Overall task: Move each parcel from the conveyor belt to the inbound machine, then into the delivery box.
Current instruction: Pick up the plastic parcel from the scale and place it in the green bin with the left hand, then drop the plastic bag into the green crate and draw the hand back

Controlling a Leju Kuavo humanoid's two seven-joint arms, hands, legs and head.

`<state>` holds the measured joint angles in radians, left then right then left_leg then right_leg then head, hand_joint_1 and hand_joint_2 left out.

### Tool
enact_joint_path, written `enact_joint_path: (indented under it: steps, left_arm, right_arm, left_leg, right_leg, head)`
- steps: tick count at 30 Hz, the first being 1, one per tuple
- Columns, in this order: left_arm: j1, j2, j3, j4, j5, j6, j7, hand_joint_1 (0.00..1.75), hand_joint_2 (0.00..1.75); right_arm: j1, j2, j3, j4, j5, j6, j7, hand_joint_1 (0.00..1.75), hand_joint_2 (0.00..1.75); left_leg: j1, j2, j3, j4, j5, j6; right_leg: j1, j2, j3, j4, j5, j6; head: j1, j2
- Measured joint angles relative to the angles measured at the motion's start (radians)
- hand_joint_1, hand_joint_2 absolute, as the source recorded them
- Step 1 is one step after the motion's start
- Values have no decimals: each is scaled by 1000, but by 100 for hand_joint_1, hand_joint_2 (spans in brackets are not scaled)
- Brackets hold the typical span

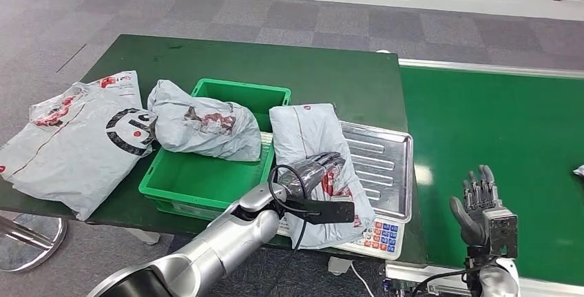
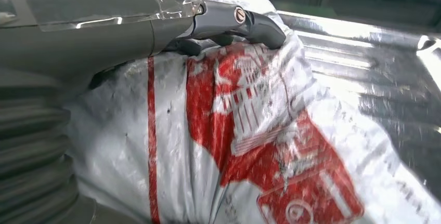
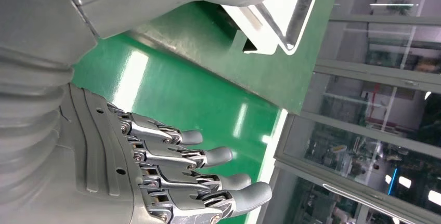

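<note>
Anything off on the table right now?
Yes. A crumpled grey parcel lies across the green crate's rim, half in, half out. The parcel under the left hand overhangs the scale tray and covers part of the keypad.

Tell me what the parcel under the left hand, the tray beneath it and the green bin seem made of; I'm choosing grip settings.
Parcel: thin grey plastic film, probably a poly mailer; it wrinkles and shines.
Scale tray: bare metal, likely stainless steel; mirror-like with pressed ribs.
Green bin: moulded rigid plastic, smooth with a slight gloss.
The left hand rests on the parcel.
</note>
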<state>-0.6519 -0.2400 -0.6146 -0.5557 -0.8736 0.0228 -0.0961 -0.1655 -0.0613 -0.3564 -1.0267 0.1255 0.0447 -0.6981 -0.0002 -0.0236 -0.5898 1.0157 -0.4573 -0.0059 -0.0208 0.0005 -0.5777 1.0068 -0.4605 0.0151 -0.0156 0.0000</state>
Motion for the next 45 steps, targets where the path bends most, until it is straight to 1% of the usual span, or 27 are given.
enact_joint_path:
  steps: [4,6,10,15,16,18,20,24,27,30,32,34,37,41,45]
  left_arm:
    - [0,-5,0,7,-3,4,-32,175,175]
    - [0,-6,0,8,-6,12,-57,175,175]
    - [2,-6,2,7,-3,34,-116,175,175]
    - [7,-5,13,3,27,42,-175,175,175]
    - [11,-5,21,-3,52,37,-200,175,175]
    - [27,-2,54,-33,155,5,-290,175,175]
    - [44,0,99,-73,266,-38,-379,175,175]
    - [87,7,184,-179,487,-169,-494,175,175]
    - [122,9,250,-275,692,-247,-556,175,175]
    - [158,13,310,-372,859,-290,-587,175,175]
    - [192,15,345,-450,957,-280,-597,175,175]
    - [229,14,382,-549,1018,-223,-604,175,175]
    - [271,2,449,-693,1051,-138,-607,175,175]
    - [300,-16,518,-813,1063,-112,-607,175,175]
    - [316,-24,545,-872,1063,-109,-607,175,175]
  right_arm:
    - [-13,8,-12,12,4,-1,0,0,175]
    - [-22,9,-15,18,8,-2,0,0,175]
    - [-49,10,-16,39,12,0,0,0,175]
    - [-68,11,-16,62,12,0,0,0,175]
    - [-71,12,-16,67,11,0,0,0,175]
    - [-77,14,-16,76,11,0,0,0,175]
    - [-81,14,-16,82,10,0,0,0,175]
    - [-96,16,-16,100,9,0,-1,0,175]
    - [-113,17,-16,117,3,0,-1,0,175]
    - [-121,17,-14,131,-4,1,-1,0,175]
    - [-124,18,-12,138,-9,0,-1,0,175]
    - [-125,18,-10,145,-17,-1,-1,0,175]
    - [-128,18,-9,154,-27,-6,-1,0,175]
    - [-132,18,-6,165,-30,-11,-1,0,175]
    - [-134,18,-4,172,-30,-12,-1,0,175]
  left_leg:
    - [0,-1,10,0,6,2]
    - [0,-1,11,0,7,1]
    - [-1,0,8,0,4,2]
    - [-1,1,9,0,9,0]
    - [-1,1,8,0,9,0]
    - [-1,1,6,0,9,0]
    - [0,1,3,0,10,-1]
    - [0,0,-3,0,11,-2]
    - [0,1,-5,0,10,-3]
    - [0,1,-7,0,10,-3]
    - [0,1,-8,0,9,-3]
    - [0,1,-9,0,9,-3]
    - [0,1,-10,0,9,-3]
    - [0,1,-11,0,9,-3]
    - [0,1,-11,0,9,-3]
  right_leg:
    - [0,-1,5,0,5,3]
    - [0,-1,6,0,5,2]
    - [-1,1,5,0,5,2]
    - [-1,1,2,0,9,1]
    - [-1,1,1,0,9,1]
    - [-1,1,-2,0,9,1]
    - [0,2,-6,0,10,1]
    - [0,2,-11,1,10,0]
    - [0,3,-14,1,10,0]
    - [0,3,-16,1,9,0]
    - [0,3,-17,1,9,0]
    - [0,3,-19,1,9,-1]
    - [0,3,-20,1,9,-1]
    - [0,3,-21,1,9,-1]
    - [0,3,-21,1,9,-1]
  head:
    - [0,0]
    - [0,0]
    - [0,0]
    - [0,0]
    - [0,0]
    - [0,0]
    - [0,0]
    - [0,0]
    - [0,0]
    - [0,0]
    - [0,0]
    - [0,0]
    - [0,0]
    - [0,0]
    - [0,0]
